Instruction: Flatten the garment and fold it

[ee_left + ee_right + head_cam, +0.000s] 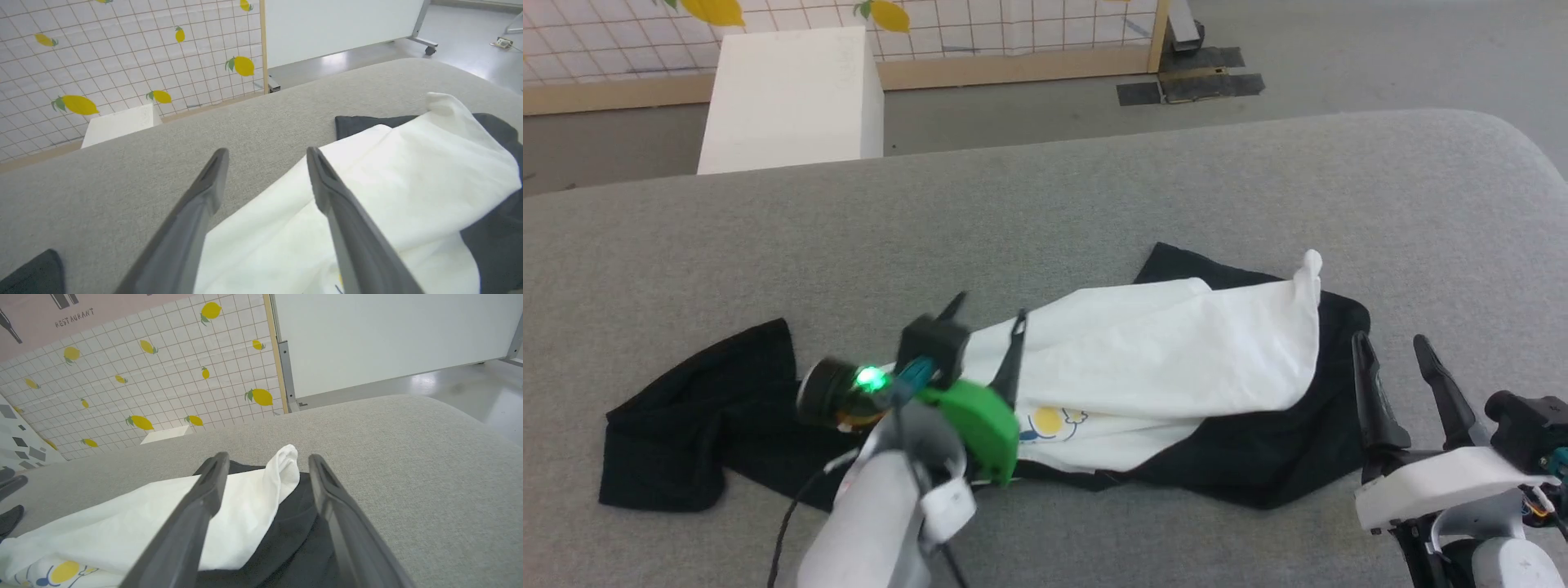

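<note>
Looking at the garment [1160, 359] stretching sideways, long axis running from the black cloth [686, 425] at its left end to the black cloth at its right end. Resting on a grey cushion [1094, 204] that is showing bare all round the garment. Not lying flat yet: white body doubling over itself, partly covering the chest print [1049, 423], with a corner [1311, 263] peaking up near the garment's right end.

Finding the left gripper [990, 309] hanging over the garment's white body, left of its middle, straddling the far edge: one finger over cloth, the other over bare cushion just beyond the garment. Standing spread, pinching nothing; the tips are staying well above the cloth.

Finding the right gripper [1388, 340] waiting just off the garment's right end, beside the black cloth, fingers likewise spread and carrying nothing, pointing toward the peaked corner.

Judging the coming move as hinging on that doubled flap: left arm sitting nearer its left part, right arm nearer the peaked corner. Judging the flattening as unfinished, the folding as not yet beginning.
</note>
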Controlling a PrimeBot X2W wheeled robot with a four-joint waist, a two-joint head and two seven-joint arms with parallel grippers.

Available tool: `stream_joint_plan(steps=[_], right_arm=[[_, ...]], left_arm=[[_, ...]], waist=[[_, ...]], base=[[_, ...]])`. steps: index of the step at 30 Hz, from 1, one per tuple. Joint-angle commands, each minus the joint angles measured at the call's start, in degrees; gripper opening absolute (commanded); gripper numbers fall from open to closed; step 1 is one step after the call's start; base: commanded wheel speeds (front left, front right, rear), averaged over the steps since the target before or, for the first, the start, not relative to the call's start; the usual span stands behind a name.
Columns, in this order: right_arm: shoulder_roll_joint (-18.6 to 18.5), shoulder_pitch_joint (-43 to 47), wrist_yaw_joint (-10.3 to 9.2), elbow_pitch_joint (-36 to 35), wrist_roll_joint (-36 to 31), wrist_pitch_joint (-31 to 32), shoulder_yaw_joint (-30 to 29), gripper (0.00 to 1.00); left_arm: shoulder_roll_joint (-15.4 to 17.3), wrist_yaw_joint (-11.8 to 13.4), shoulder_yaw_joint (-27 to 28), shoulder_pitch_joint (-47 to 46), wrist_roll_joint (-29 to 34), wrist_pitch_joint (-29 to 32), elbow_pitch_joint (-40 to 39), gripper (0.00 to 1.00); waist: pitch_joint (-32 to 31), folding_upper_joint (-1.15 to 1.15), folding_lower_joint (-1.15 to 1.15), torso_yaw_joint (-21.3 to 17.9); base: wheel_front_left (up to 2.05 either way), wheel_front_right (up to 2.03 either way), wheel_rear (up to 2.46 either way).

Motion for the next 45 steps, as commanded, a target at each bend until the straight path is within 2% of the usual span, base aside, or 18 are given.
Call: stream_joint_plan(steps=[1, 9, 17, 19, 20, 22, 24, 28, 32, 36, 38, 40, 43, 44, 45], right_arm=[[-0.03, -1.12, -0.09, -0.27, 0.63, -0.54, 0.40, 1.00], [-0.03, -2.24, -0.09, 1.62, 2.53, -2.36, 1.81, 1.00], [-0.03, -3.54, -0.09, 3.69, 3.63, -4.13, 2.41, 1.00], [-0.03, -3.96, -0.09, 4.11, 3.82, -4.44, 2.67, 1.00], [-0.03, -4.19, -0.09, 4.27, 3.91, -4.55, 2.85, 1.00], [-0.03, -4.72, -0.09, 4.53, 4.12, -4.83, 3.14, 1.00], [-0.03, -5.07, -0.09, 4.71, 4.30, -5.15, 3.11, 1.00], [-0.03, -5.35, -0.09, 5.07, 4.41, -5.63, 3.13, 1.00], [-0.03, -5.45, -0.09, 5.46, 4.47, -5.90, 3.23, 1.00], [-0.03, -5.43, -0.09, 5.54, 4.08, -5.73, 3.11, 1.00], [-0.03, -5.54, -0.09, 5.42, 3.72, -5.45, 3.15, 1.00], [-0.03, -5.63, -0.09, 5.26, 3.41, -5.13, 3.14, 1.00], [-0.03, -5.52, -0.09, 4.97, 2.94, -4.60, 3.06, 1.00], [-0.03, -5.38, -0.09, 4.87, 2.74, -4.38, 3.07, 1.00], [-0.03, -5.23, -0.09, 4.79, 2.61, -4.19, 3.03, 1.00]], left_arm=[[-0.43, -0.93, -0.88, -3.60, 0.46, 1.18, 2.74, 1.00], [-1.36, -5.17, -4.51, -17.34, 0.05, 12.37, 20.85, 1.00], [-0.91, -7.99, -8.39, -22.76, -1.99, 24.23, 30.06, 1.00], [-0.35, -8.38, -11.04, -23.07, -3.48, 27.58, 30.90, 0.10], [-0.10, -8.43, -12.81, -23.18, -4.91, 28.31, 30.43, 0.00], [1.97, -8.46, -15.86, -24.30, -8.44, 27.73, 27.84, 0.00], [5.38, -8.48, -17.00, -26.19, -10.94, 25.57, 24.95, 0.00], [11.79, -7.85, -13.13, -29.39, -13.42, 19.98, 21.30, 0.00], [16.42, -1.85, -6.55, -29.74, -14.56, 14.65, 20.11, 0.00], [19.94, 6.41, -0.83, -27.92, -14.66, 10.12, 20.88, 0.00], [20.84, 9.54, 0.90, -26.47, -14.67, 8.60, 22.01, 0.00], [21.17, 11.16, 1.67, -24.76, -14.88, 7.83, 23.03, 0.00], [20.75, 11.99, 2.41, -22.46, -15.85, 6.62, 24.39, 0.00], [20.05, 12.03, 2.64, -21.50, -16.49, 5.90, 24.58, 0.86], [19.47, 11.90, 2.83, -20.72, -17.08, 5.33, 24.57, 1.00]], waist=[[2.14, 0.00, 0.00, -2.53], [5.91, 0.00, 0.00, -8.57], [7.96, 0.00, 0.00, -10.78], [8.27, 0.00, 0.00, -10.99], [8.39, 0.00, 0.00, -11.12], [8.78, 0.00, 0.00, -11.26], [9.05, 0.00, 0.00, -11.10], [9.32, 0.00, 0.00, -10.66], [9.27, 0.00, 0.00, -10.13], [9.04, 0.00, 0.00, -9.03], [8.84, 0.00, 0.00, -8.53], [8.52, 0.00, 0.00, -8.04], [7.90, 0.00, 0.00, -7.19], [7.47, 0.00, 0.00, -6.80], [7.15, 0.00, 0.00, -6.51]], base=[[0.00, 0.00, 0.00], [0.00, 0.00, 0.00], [0.00, 0.00, 0.00], [0.00, 0.00, 0.00], [0.00, 0.00, 0.00], [0.00, 0.00, 0.00], [0.00, 0.00, 0.00], [0.00, 0.00, 0.00], [0.00, 0.00, 0.00], [0.00, 0.00, 0.00], [0.00, 0.00, 0.00], [0.00, 0.00, 0.00], [0.00, 0.00, 0.00], [0.00, 0.00, 0.00], [0.00, 0.00, 0.00]])
